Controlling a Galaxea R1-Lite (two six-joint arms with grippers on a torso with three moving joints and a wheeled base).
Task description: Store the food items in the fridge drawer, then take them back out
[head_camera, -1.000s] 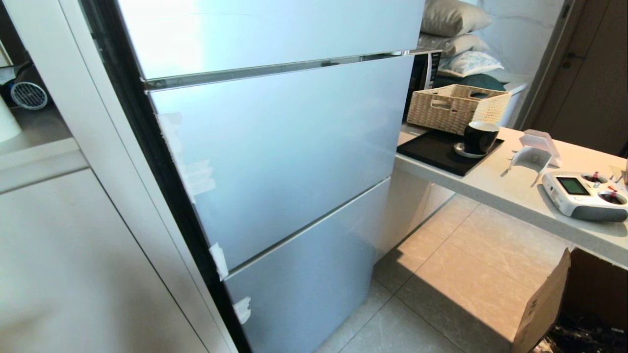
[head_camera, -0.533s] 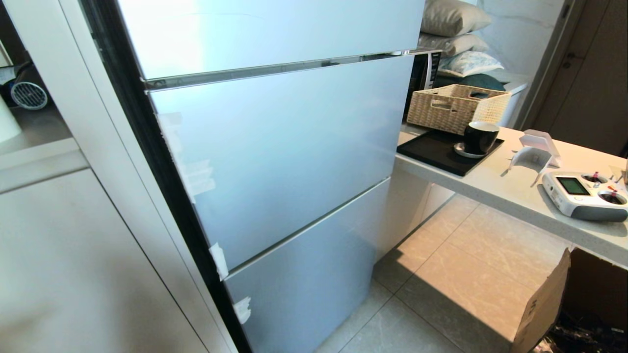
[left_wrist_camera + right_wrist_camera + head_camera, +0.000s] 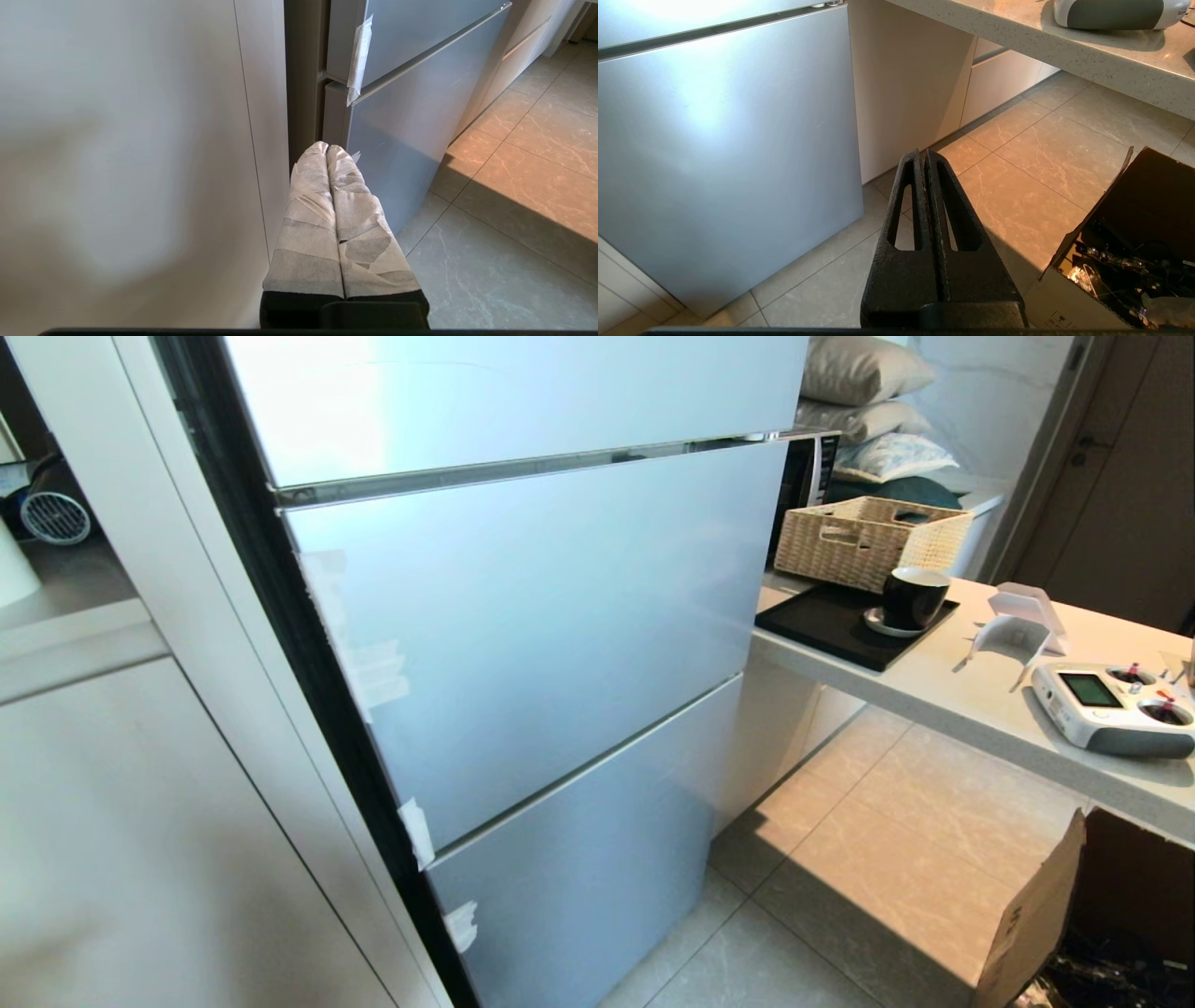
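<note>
- I stand in front of the fridge. All its doors are closed, so the fridge drawer is hidden inside and I cannot see it.
- I see no food anywhere. Maybe it sits in the woven basket on the counter, but I cannot tell.
- My left claw is wrapped in pale tape. It is clenched and holds nothing. It hangs low by the fridge's left edge.
- My right claw is black, clenched and empty too. It hangs low over the floor tiles.
- I think the first job is to open a door. I should unclench one claw, hook the door's edge and pull slowly and straight.
- A cardboard box sits on the floor by my right arm. I must not bump it.
- A black tray with a dark cup and a white remote also sit on the counter.
</note>
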